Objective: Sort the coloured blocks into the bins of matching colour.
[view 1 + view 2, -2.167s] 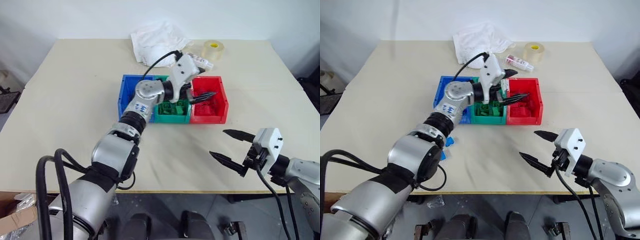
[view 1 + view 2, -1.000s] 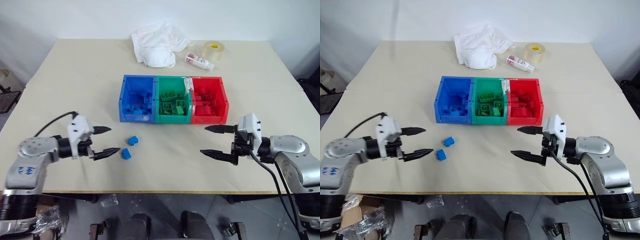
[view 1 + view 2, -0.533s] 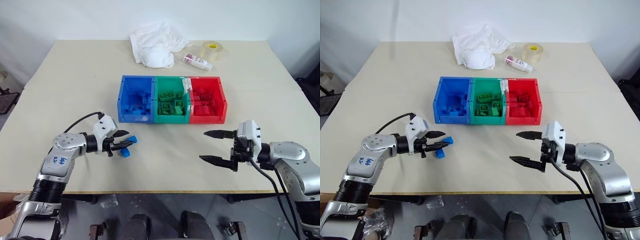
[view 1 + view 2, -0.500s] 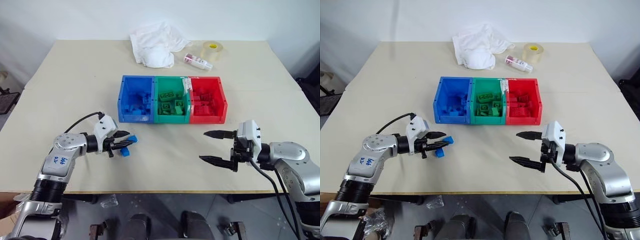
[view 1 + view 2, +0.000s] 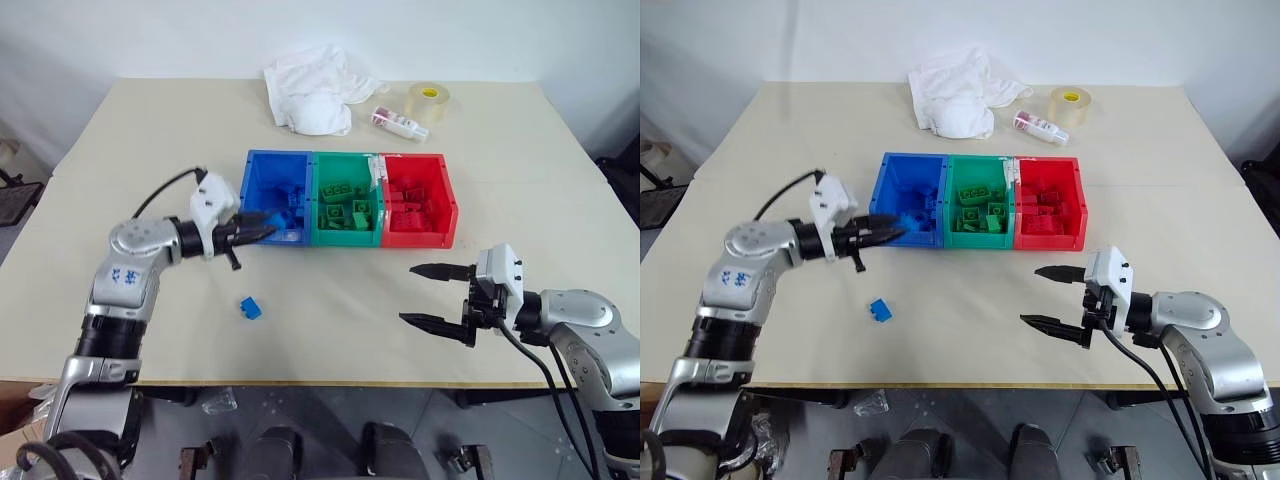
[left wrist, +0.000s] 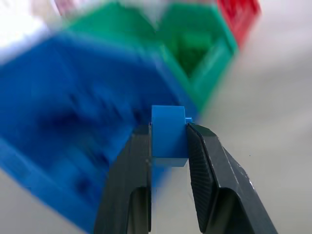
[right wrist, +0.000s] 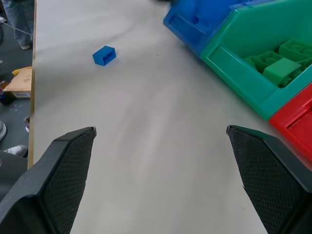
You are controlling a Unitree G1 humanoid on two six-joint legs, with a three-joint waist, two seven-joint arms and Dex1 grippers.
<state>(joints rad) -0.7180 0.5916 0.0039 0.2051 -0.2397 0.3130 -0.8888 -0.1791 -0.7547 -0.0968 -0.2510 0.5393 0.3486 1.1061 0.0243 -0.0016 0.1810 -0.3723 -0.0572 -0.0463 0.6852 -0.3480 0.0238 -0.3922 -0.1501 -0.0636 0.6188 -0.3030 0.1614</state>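
Nearest me, my right gripper (image 5: 437, 295) hangs over the beige tabletop (image 5: 330, 330) in front of the row of bins, its two black fingers spread wide and holding nothing.

A small blue studded plastic brick (image 5: 250, 307) lies loose on the table, in front of the bins and off to their left, well apart from them.

My left gripper (image 6: 168, 161) is clenched on a second small blue brick (image 6: 168, 135), one pad pressing its studded face, the other the flat face opposite. It sits just in front of the bins' left end, at the front wall of the blue open-topped plastic bin (image 5: 252, 190).

That bin is joined to a green bin (image 5: 345, 238) in the middle and a red bin (image 5: 436, 238) on the right; each holds bricks of its own colour.

I judge these bricks light, rigid and smooth, so a firm pinch on opposite flat sides suits them best; a studded face may slip.

Beyond the bins lie a crumpled white cloth (image 5: 312, 88), a small bottle (image 5: 397, 122) and a roll of clear tape (image 5: 428, 99).
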